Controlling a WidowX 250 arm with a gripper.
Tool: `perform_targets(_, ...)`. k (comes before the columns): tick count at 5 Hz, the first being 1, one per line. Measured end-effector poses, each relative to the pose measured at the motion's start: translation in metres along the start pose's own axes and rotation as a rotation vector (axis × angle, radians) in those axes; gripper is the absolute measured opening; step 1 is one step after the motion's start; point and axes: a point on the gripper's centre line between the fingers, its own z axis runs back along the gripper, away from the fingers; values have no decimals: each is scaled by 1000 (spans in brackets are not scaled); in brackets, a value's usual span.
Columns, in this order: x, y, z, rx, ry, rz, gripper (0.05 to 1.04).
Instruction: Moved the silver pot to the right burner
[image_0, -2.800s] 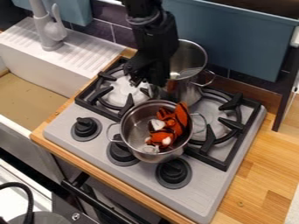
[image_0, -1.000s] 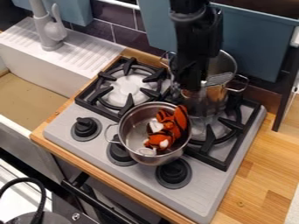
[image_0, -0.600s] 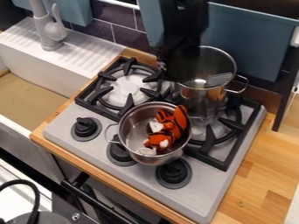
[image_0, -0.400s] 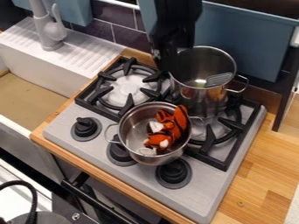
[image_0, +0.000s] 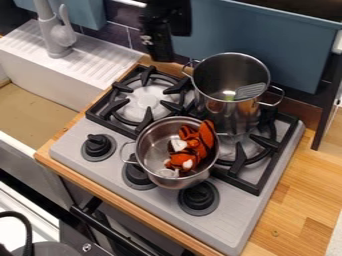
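So the tall shiny silver metal pot (image_0: 227, 112) is sitting at the back of the round right burner (image_0: 242, 152), a grey slotted piece (image_0: 251, 91) inside it. Black gripper's (image_0: 160, 54) up behind the left burner (image_0: 145, 102), apart from the pot, can't tell if it's open or closed. Shorter silver pot (image_0: 155, 172) with an orange-and-black striped toy (image_0: 197, 144) is just in front.

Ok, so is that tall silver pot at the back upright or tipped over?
Upright: the tall pot has its open rim facing up, and its wall runs down toward the stove.
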Motion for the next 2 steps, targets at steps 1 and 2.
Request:
perform_targets(1,-15,5,-2,2,8,8,998)
perform_targets(2,-28,9,-1,-11,18,-5,998)
